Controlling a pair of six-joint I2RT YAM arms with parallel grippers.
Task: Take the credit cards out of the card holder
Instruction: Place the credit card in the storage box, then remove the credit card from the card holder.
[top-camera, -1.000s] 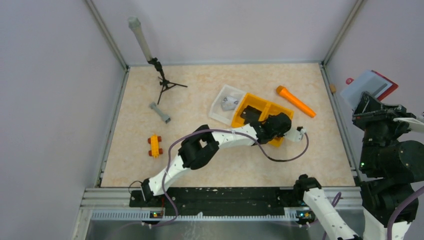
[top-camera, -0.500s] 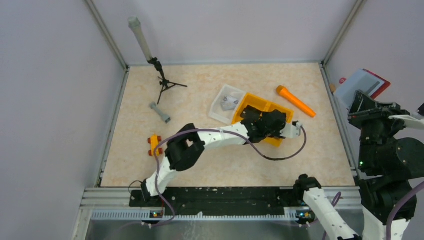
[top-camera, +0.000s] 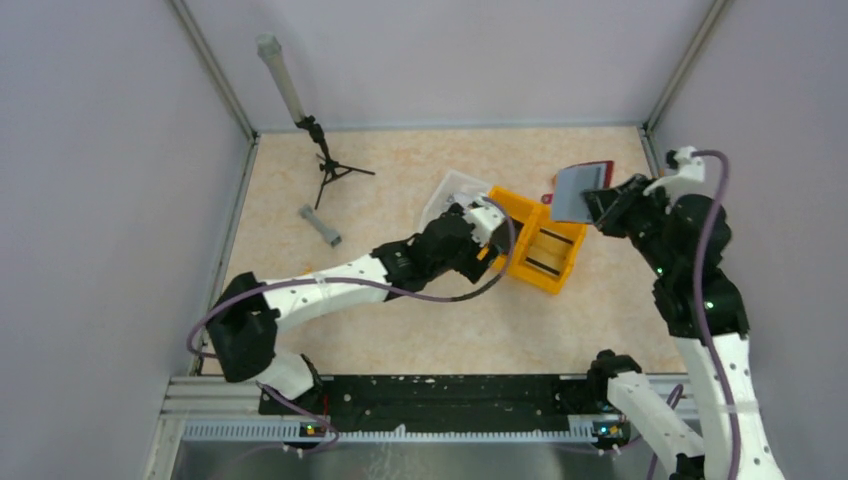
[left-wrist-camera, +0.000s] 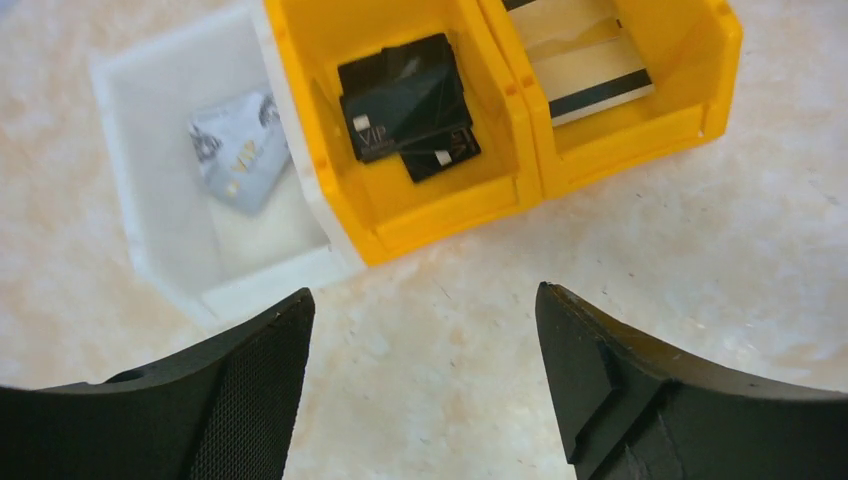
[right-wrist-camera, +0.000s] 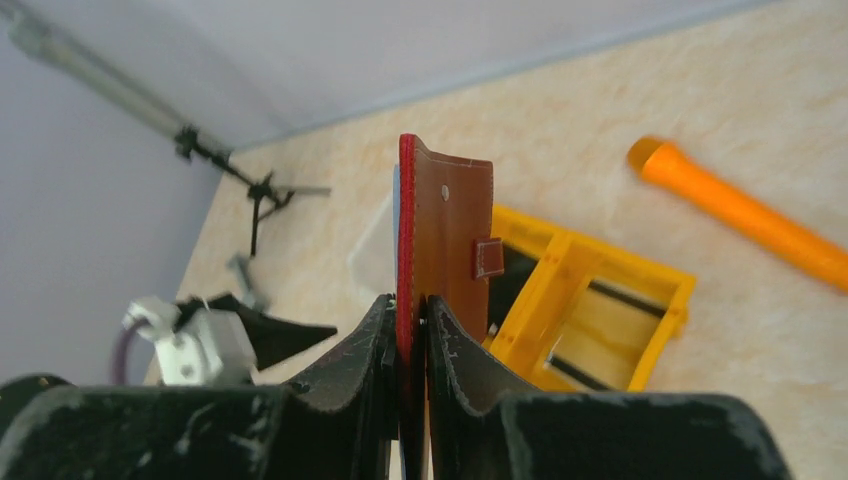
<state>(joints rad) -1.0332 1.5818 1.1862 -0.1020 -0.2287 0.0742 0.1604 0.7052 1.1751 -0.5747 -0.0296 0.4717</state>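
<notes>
Red folding wallet-like card holder (right-wrist-camera: 441, 232) — light, floppy, edge-clamped in right end effector (right-wrist-camera: 408, 310).
Left end effector (left-wrist-camera: 422, 300) gapes wide, empty; pinch thin, slick grey-silver credit cards (left-wrist-camera: 235, 150) edgewise.

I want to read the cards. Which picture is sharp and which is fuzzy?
Left wrist view: sharp, the black card in the yellow bin shows VIP letters; right wrist view: the card holder is clear, the orange stick beyond it looks soft; top view: evenly lit, no glare, but lettering too small to read.
</notes>
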